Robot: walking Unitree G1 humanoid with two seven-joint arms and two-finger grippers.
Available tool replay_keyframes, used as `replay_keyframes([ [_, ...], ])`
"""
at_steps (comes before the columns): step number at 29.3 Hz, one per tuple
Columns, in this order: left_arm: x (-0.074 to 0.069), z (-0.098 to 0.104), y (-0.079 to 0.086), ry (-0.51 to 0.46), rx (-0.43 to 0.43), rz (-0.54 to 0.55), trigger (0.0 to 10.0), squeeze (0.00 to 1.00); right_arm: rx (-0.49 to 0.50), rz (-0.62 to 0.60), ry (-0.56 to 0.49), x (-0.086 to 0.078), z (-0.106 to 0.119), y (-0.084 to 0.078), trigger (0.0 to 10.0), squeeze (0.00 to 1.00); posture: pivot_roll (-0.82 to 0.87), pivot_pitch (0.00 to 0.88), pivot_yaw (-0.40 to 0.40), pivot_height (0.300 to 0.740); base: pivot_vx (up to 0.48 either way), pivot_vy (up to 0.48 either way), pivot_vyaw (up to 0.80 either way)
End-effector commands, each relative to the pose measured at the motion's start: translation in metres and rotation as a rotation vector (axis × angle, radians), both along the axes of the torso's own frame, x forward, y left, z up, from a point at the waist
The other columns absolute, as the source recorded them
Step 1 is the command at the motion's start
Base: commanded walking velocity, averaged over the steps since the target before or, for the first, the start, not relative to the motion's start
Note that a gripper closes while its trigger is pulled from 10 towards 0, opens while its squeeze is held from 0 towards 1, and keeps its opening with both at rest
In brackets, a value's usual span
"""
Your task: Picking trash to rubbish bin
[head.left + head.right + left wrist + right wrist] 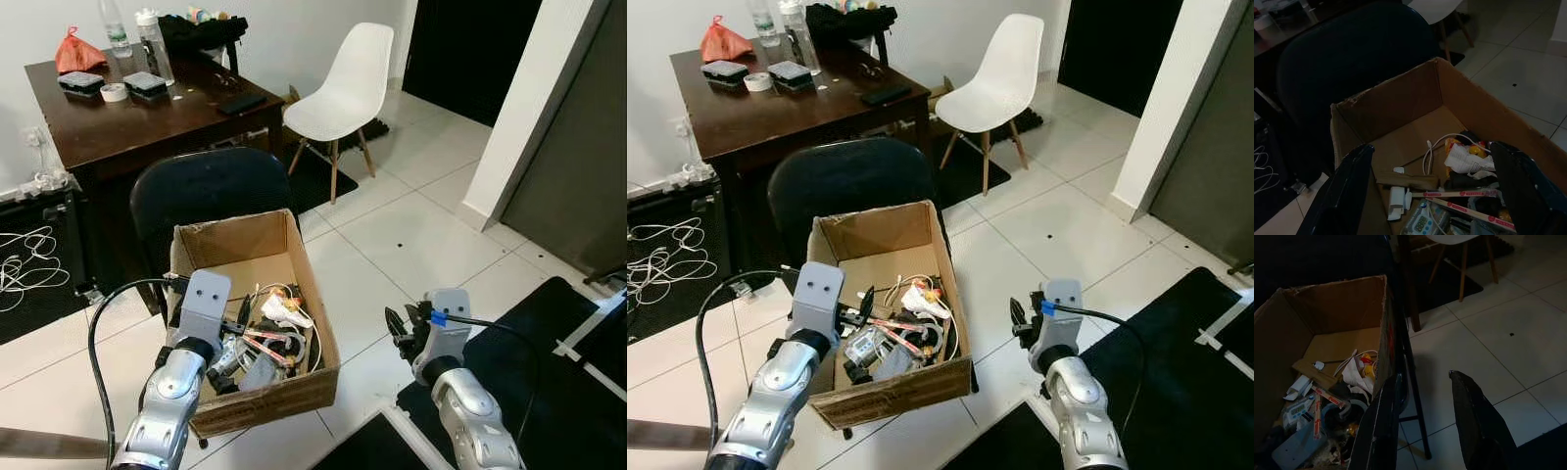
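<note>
Left gripper (pixel 1430 196) spread wide over trash-filled box (pixel 294 392); right gripper (pixel 1425 426) open beside it, holding nothing.

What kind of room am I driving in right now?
Probably a home dining or work corner: white tiled floor, a dark wooden table with bottles and containers, a white chair, and a cardboard box of trash.

Your left arm reaches forward and slightly inward, its silver forearm angled up, and the left gripper (pixel 865 311) has its jaws spread wide with nothing between them. Your right arm is bent in front of you, lower and to the right; the right gripper (pixel 1021 323) also has its jaws parted and empty.
</note>
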State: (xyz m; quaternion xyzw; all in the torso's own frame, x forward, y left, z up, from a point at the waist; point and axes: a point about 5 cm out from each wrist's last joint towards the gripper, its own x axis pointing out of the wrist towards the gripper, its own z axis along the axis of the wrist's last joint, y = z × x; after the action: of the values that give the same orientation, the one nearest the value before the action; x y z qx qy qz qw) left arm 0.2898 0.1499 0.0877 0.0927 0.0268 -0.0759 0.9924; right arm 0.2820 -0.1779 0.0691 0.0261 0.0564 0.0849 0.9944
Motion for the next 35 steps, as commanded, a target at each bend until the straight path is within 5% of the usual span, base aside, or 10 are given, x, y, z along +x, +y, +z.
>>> replay_keyframes([
  [1, 0.0007, -0.0025, 0.0004, 0.012, -0.005, 0.008, 10.0, 0.00, 0.010, 0.004, 0.014, -0.0007, -0.0028, 0.0025, 10.0, 0.00, 0.05, 0.043, 0.041, 0.740, 0.000, 0.000, 0.00],
  [19, 0.0072, -0.0003, -0.0017, 0.010, -0.035, 0.007, 10.0, 0.00, -0.007, 0.021, 0.006, -0.0038, -0.0019, 0.0045, 10.0, 0.00, 0.02, 0.042, 0.057, 0.740, 0.000, 0.000, 0.00],
  [35, 0.0044, -0.0034, -0.0005, 0.016, -0.043, 0.019, 10.0, 0.00, -0.029, 0.030, 0.011, -0.0063, -0.0035, 0.0089, 10.0, 0.00, 0.02, 0.038, 0.052, 0.740, 0.000, 0.000, 0.80],
])
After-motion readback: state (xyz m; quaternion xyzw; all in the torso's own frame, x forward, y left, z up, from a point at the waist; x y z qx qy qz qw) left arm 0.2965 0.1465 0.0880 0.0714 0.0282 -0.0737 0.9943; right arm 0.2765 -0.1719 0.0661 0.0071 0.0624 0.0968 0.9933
